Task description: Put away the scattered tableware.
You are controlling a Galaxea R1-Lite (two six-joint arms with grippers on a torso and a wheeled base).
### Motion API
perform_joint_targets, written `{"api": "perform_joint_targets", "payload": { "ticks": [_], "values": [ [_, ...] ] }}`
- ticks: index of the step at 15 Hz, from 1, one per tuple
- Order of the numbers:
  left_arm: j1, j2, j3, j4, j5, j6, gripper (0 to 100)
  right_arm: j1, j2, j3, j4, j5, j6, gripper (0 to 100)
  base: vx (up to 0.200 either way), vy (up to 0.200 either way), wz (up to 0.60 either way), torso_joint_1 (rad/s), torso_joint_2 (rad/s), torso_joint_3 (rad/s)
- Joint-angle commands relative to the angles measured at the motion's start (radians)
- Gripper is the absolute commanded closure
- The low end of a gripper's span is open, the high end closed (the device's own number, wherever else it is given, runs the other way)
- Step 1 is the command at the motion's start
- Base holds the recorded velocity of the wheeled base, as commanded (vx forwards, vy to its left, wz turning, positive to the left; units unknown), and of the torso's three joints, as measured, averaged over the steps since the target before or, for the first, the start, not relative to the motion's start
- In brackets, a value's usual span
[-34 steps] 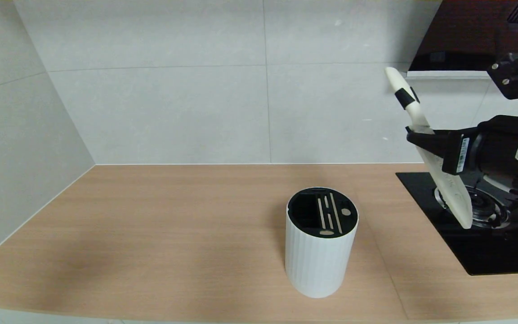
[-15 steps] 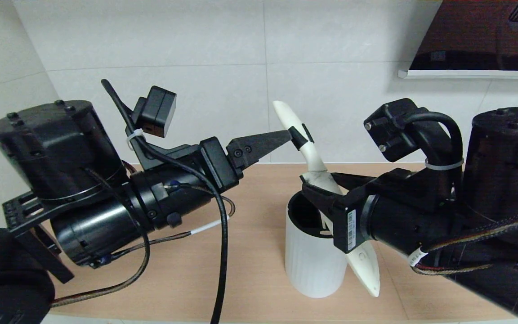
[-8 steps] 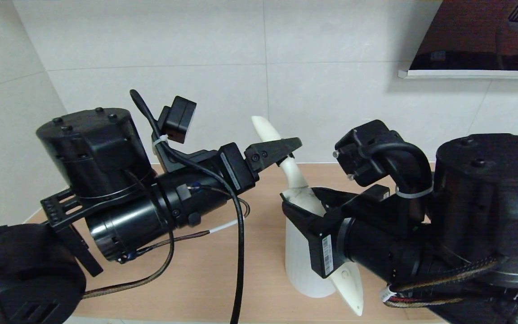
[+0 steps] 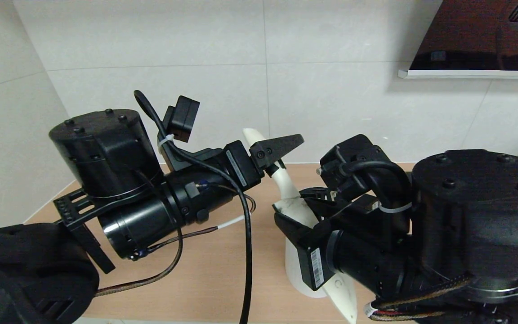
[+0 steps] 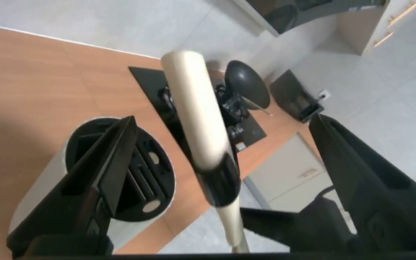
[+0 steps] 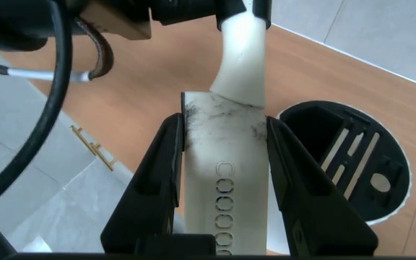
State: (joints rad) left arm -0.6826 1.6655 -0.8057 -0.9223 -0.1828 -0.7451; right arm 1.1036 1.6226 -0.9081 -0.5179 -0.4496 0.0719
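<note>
Two grippers meet over the desk point(image 4: 205, 288) with one knife between them.

Head view:
- The right gripper point(image 4: 296, 216) has its fingers clamped on the blade of the white knife point(image 4: 286, 186).
- The handle points up and leans toward the robot's left. The blade tip hangs down in front of the white knife holder point(image 4: 296, 270), which stands on the desk.
- The left gripper point(image 4: 277, 155) sits at the handle, near its dark band.

Left wrist view:
- The left gripper point(image 5: 230, 173) has its fingers wide, one on each side of the handle, and neither touches it.
- The knife holder point(image 5: 150, 177) lies beyond, with its slots facing up.

Right wrist view:
- The fingers point(image 6: 166, 173) of the right gripper pinch the blade between them, with its broad face toward the camera.
- The holder's slotted top point(image 6: 352, 166) shows past the blade.

Judgement: the step in hand looks like a handover, blade grip to handle grip.
- Close the left fingers squarely on the handle at the band.
- Only then open the right fingers, and draw that arm off along the blade's plane so it does not drag.
- Turn the knife tip-down, line the blade up with a long slot and lower it straight.

Risk: if both grips are loose at once, the knife drops onto the holder.
</note>
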Motion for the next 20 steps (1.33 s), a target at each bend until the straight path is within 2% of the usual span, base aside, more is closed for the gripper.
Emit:
{"api": "perform_joint_targets", "payload": {
  "ticks": [1,12,13,18,20],
  "values": [
    [-0.003,0.005,0.002,0.0,-0.001,0.0,100,0.001,0.0,0.003,-0.013,-0.001,0.0,100,0.0,0.0,0.0,0.0,0.0,0.0],
    [-0.003,0.003,0.002,-0.003,-0.004,0.0,100,0.001,0.0,0.0,-0.028,-0.018,0.003,100,0.0,0.0,0.0,0.0,0.0,0.0],
    [-0.003,0.002,0.002,-0.004,-0.004,0.0,100,0.001,0.0,0.002,-0.028,-0.018,0.003,0,0.0,0.0,0.0,0.0,0.0,0.0],
    [-0.003,-0.036,0.005,-0.036,-0.003,0.004,100,0.001,-0.004,0.017,-0.068,-0.018,0.003,0,0.0,0.0,0.0,0.0,0.0,0.0],
    [-0.003,-0.084,0.005,-0.036,-0.004,0.018,100,-0.002,-0.032,0.043,-0.108,-0.018,-0.003,0,0.0,0.0,0.0,0.0,0.0,0.0]
  ]
}}
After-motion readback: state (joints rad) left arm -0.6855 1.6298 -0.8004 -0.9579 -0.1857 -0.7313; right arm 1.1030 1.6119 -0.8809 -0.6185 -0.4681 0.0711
